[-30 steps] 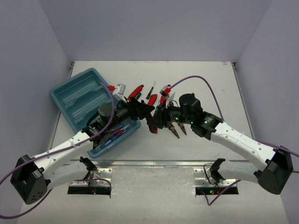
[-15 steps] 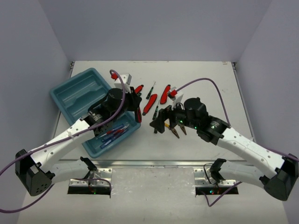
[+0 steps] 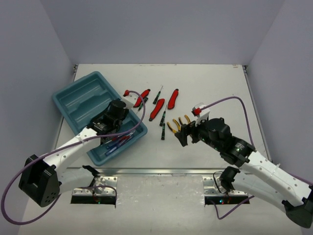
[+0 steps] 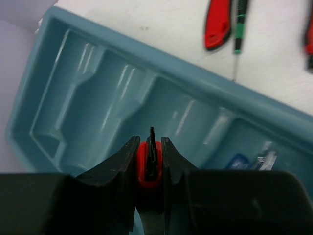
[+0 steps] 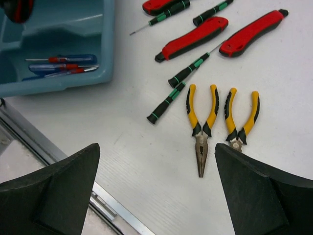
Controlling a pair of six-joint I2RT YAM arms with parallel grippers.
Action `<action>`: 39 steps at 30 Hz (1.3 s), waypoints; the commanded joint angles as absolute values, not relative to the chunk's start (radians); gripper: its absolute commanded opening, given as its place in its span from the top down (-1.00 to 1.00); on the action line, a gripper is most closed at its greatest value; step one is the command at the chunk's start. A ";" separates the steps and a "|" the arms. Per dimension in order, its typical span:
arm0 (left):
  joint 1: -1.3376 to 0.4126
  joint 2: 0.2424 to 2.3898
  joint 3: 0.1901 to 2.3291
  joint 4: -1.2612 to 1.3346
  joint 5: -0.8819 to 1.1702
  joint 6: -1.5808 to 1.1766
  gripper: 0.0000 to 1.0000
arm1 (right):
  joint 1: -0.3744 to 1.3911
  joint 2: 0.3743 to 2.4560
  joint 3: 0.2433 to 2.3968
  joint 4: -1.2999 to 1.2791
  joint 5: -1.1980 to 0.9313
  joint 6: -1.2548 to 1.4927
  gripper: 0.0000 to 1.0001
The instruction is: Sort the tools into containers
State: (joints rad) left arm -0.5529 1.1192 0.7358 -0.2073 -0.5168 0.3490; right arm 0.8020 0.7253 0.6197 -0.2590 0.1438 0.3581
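My left gripper (image 3: 121,104) hangs over the teal tray (image 3: 80,100), shut on a red-handled cutter (image 4: 143,164) held edge-on between its jaws above an empty compartment (image 4: 102,103). Blue-handled screwdrivers (image 3: 116,143) lie in the tray's nearest compartment (image 5: 61,63). My right gripper (image 3: 183,134) is open, hovering above bare table (image 5: 156,149) just short of two yellow-handled pliers (image 5: 203,122), (image 5: 242,120). Beyond them lie red cutters (image 5: 193,39), (image 5: 252,33) and thin black-green screwdrivers (image 5: 168,103), (image 5: 188,71).
A third red cutter (image 3: 143,97) and another thin screwdriver (image 3: 157,95) lie close to the tray's right rim. The table's metal front edge (image 5: 54,161) runs below the right gripper. Grey walls enclose the table on three sides.
The left gripper shut on a red cutter and carried it left over the tray. The right gripper opened wide and drew back toward the near right, uncovering the pliers.
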 commanded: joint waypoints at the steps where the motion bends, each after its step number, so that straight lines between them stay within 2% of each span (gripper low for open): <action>1: -0.409 1.098 0.738 -0.068 -0.393 0.520 1.00 | 0.801 0.740 0.603 -0.253 0.180 0.316 -0.98; 5: -0.387 1.200 0.716 -0.086 -0.428 0.565 0.98 | 0.798 0.750 0.603 -0.254 0.174 0.312 -0.98; 7: -0.380 1.257 0.726 -0.117 -0.436 0.555 0.89 | 0.797 0.760 0.603 -0.254 0.170 0.312 -0.98; 8: -0.378 1.269 0.731 -0.122 -0.433 0.545 0.70 | 0.797 0.764 0.602 -0.254 0.170 0.311 -0.98; 10: -0.377 1.284 0.737 -0.114 -0.426 0.514 0.04 | 0.794 0.773 0.605 -0.253 0.170 0.312 -0.98; 11: -0.375 1.279 0.741 -0.111 -0.413 0.507 -0.63 | 0.794 0.784 0.605 -0.254 0.169 0.316 -0.98; 12: -0.374 1.271 0.746 -0.111 -0.406 0.502 -0.99 | 0.793 0.794 0.607 -0.254 0.167 0.319 -0.98; 16: -0.374 1.218 0.798 -0.126 -0.431 0.462 -1.00 | 0.786 0.872 0.636 -0.253 0.169 0.359 -0.98; 19: -0.374 1.157 0.832 -0.122 -0.456 0.404 -1.00 | 0.755 1.007 0.688 -0.282 0.195 0.435 -0.98; 23: -0.374 1.106 0.890 -0.141 -0.685 0.098 -1.00 | 0.581 1.199 0.803 -0.316 0.121 0.617 -0.98; 25: -0.364 1.100 0.975 -0.309 -0.757 -0.149 -1.00 | 0.539 1.317 0.903 -0.324 0.190 0.685 -0.98; 27: -0.359 1.118 1.039 -0.481 -0.657 -0.249 -1.00 | 0.537 1.471 1.076 -0.403 0.295 0.724 -0.98; 29: -0.357 1.127 1.112 -0.613 -0.417 -0.303 -1.00 | 0.535 1.717 1.280 -0.511 0.382 0.750 -0.98; 32: -0.359 1.051 1.062 -0.579 -0.260 -0.319 -1.00 | 0.535 1.957 1.628 -0.711 0.494 0.750 -0.98; 33: -0.359 1.010 1.041 -0.550 -0.251 -0.318 -1.00 | 0.534 2.042 1.694 -0.740 0.499 0.746 -0.93; 34: -0.357 0.964 0.990 -0.521 -0.231 -0.314 -1.00 | 0.529 2.139 1.858 -0.811 0.510 0.728 -0.82; 36: -0.357 0.913 0.957 -0.503 -0.234 -0.298 -1.00 | 0.526 2.254 1.940 -0.821 0.508 0.715 -0.69; 39: -0.357 0.890 0.934 -0.522 -0.225 -0.281 -1.00 | 0.508 2.299 1.979 -0.810 0.523 0.752 -0.68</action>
